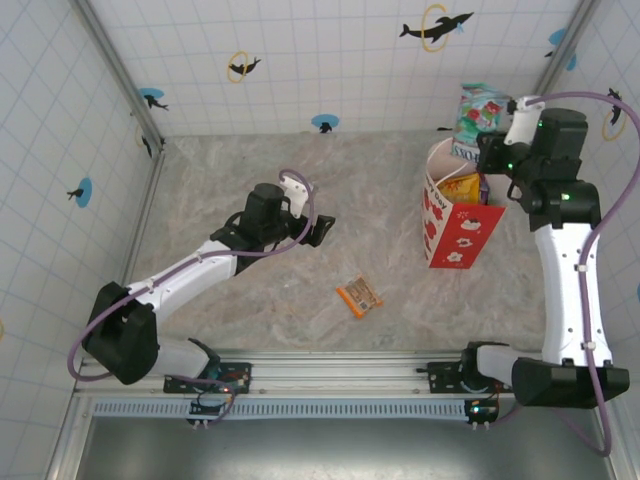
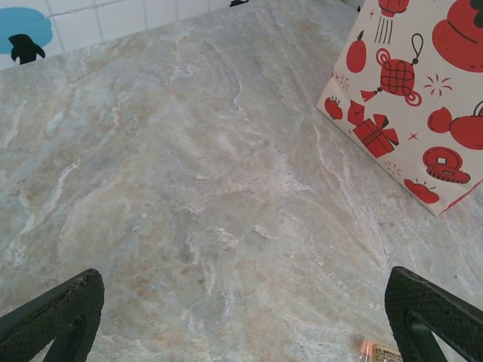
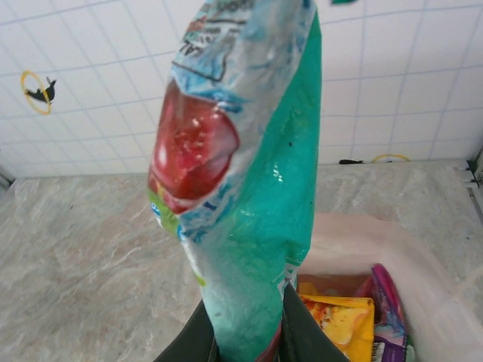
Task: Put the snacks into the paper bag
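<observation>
Marble-patterned tabletop (image 1: 250, 300), enclosed on three sides by white tiled walls (image 1: 330, 60) bearing small dolphin stickers.

1. Paper bag (image 1: 462, 232): stands on the right side of the table with its mouth open upward. The printed white face with red motifs faces left, and the red panel faces the front rail. In the right wrist view a yellow pouch (image 3: 343, 320) and a purple pouch (image 3: 389, 317) lie inside, against the pale inner wall.

2. Right gripper (image 3: 249, 343): positioned over the far edge of the bag mouth. Its two dark fingers are clamped on the lower end of a teal packet (image 3: 256, 188), which rises upright from them. The packet shows a red fruit picture and glossy creases. From above, the packet (image 1: 482, 110) sits just beyond the bag, near the back wall.

3. Left gripper (image 1: 322, 230): held over the bare middle of the table, well apart from the bag, with its jaws spread wide and nothing between them. Its wrist view shows both fingertips (image 2: 53, 317) at the lower corners and the bag (image 2: 423, 90) at upper right.

4. Small orange bar (image 1: 359, 297): lies flat on the table between the two arms, nearer the front rail, touched by neither gripper.
</observation>
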Controlling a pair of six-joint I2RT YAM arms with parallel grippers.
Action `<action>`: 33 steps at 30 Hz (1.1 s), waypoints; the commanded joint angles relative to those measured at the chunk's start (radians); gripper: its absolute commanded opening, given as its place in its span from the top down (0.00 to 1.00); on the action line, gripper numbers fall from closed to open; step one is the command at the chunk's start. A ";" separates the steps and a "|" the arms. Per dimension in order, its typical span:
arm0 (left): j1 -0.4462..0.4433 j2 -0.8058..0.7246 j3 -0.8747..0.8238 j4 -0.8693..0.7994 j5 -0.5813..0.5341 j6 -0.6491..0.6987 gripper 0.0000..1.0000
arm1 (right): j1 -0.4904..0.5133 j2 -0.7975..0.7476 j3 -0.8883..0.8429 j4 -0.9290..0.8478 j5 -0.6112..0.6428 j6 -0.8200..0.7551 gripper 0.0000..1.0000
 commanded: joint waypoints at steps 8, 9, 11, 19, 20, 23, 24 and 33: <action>0.001 0.023 0.029 -0.004 0.037 -0.014 0.03 | -0.100 -0.012 -0.025 0.260 -0.377 0.158 1.00; 0.001 0.023 0.029 -0.004 0.036 -0.013 0.02 | -0.110 -0.009 -0.011 0.267 -0.380 0.166 1.00; 0.001 0.021 0.030 -0.003 0.037 -0.011 0.02 | -0.132 0.000 0.015 0.277 -0.385 0.184 1.00; 0.002 0.041 0.040 0.003 0.056 -0.013 0.02 | -0.223 0.038 0.080 0.229 -0.396 0.194 1.00; 0.000 0.041 0.042 0.003 0.057 -0.015 0.02 | -0.232 0.040 0.076 0.206 -0.392 0.183 1.00; 0.001 0.040 0.038 -0.002 0.056 -0.011 0.02 | -0.242 0.051 0.062 0.115 -0.388 0.138 1.00; 0.002 0.040 0.039 -0.005 0.056 -0.008 0.02 | -0.243 0.055 0.057 0.078 -0.390 0.120 1.00; 0.001 0.063 0.055 -0.032 0.060 0.007 0.02 | -0.237 0.082 0.074 -0.247 -0.266 -0.045 1.00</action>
